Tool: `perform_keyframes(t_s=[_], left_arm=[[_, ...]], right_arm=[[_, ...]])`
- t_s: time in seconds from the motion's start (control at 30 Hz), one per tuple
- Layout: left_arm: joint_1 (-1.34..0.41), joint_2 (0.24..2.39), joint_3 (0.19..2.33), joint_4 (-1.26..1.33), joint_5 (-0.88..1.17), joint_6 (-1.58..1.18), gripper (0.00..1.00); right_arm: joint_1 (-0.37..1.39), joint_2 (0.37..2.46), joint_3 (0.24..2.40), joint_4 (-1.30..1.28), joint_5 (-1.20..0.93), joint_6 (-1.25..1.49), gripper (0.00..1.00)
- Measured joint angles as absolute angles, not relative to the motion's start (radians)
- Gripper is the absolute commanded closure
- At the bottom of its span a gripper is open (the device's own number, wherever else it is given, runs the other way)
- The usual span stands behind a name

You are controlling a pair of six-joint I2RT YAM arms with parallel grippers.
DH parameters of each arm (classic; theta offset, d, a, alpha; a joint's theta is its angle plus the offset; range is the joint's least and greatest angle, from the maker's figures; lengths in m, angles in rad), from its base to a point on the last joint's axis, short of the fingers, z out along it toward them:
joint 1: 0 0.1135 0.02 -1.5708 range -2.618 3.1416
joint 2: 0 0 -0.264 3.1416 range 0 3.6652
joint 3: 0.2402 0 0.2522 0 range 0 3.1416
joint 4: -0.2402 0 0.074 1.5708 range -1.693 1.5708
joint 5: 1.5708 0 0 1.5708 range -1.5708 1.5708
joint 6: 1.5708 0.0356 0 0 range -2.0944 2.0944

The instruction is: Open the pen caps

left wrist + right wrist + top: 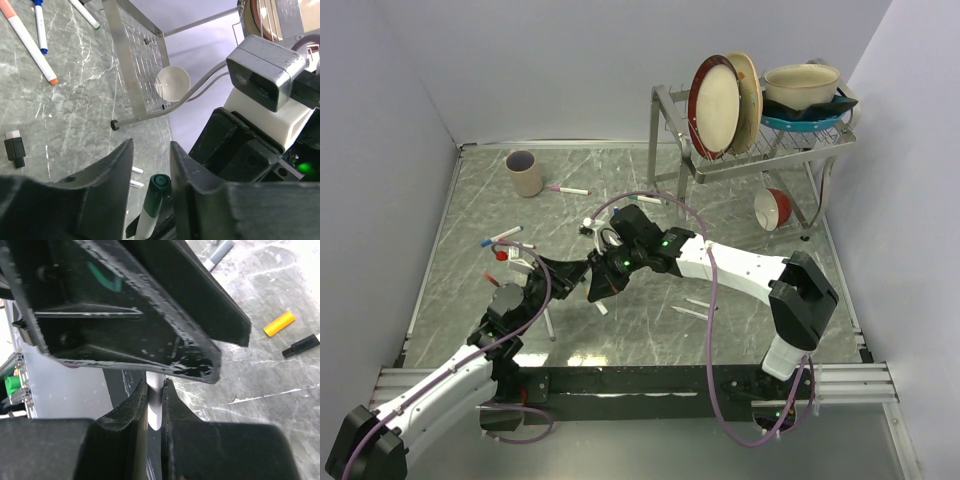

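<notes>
- Pen caps (279, 323) update: these are the small, short plastic cylinders in mixed colours. I'd say I'm partway through. That yellow one and a short black plastic cap (300, 345) are lying loose on the grey marbled table top (280, 390).
- The one in hand isn't done. The dark green plastic cap (160, 182) is still sitting on the end of its thin white pen barrel (155, 410), up off the table between my two arms.
- A few more thin white marker pens (30, 42) lie farther off with orange, blue and green ends. I can't tell whether those ends are caps or bare tips, so there may well be more to pull.
- My left gripper (150, 150) has its jaws about halfway apart. The green cap stands in the gap between them, closer to one finger (182, 170) than the other, and nothing is pinching it as far as I can see.
- My right gripper (155, 387) is closed tight on the white barrel, fingers pressed in from both sides. So the pen is held by that hand alone.
- My guess is the left needs to clamp the cap before any pull will do anything.
</notes>
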State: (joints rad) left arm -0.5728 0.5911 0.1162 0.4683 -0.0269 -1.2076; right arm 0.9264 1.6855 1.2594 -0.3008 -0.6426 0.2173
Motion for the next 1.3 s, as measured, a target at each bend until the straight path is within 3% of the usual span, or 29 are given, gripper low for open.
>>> perform_keyframes(t_s=[0.1,0.4,0.47,0.67,0.97,1.3], left_arm=[[-0.573,0.598,0.116,0.482,-0.022,-1.195,0.63],[-0.573,0.628,0.115,0.534,0.027,-1.136,0.87],[-0.573,0.628,0.115,0.535,0.034,-1.117,0.99],[-0.574,0.579,0.134,0.456,0.027,-1.067,0.99],[-0.571,0.455,0.308,0.045,-0.133,-1.042,0.99],[-0.524,0.484,0.314,-0.094,-0.080,-1.147,0.99]], right_arm=[[0.926,1.686,1.261,-0.309,-0.650,0.207,1.00],[0.925,1.686,1.266,-0.334,-0.648,0.186,1.00],[0.922,1.686,1.269,-0.346,-0.650,0.183,1.00],[0.922,1.686,1.271,-0.358,-0.669,0.126,1.00],[0.914,1.691,1.324,-0.366,-0.719,-0.194,1.00],[0.919,1.617,1.182,-0.316,-0.641,-0.379,1.00]])
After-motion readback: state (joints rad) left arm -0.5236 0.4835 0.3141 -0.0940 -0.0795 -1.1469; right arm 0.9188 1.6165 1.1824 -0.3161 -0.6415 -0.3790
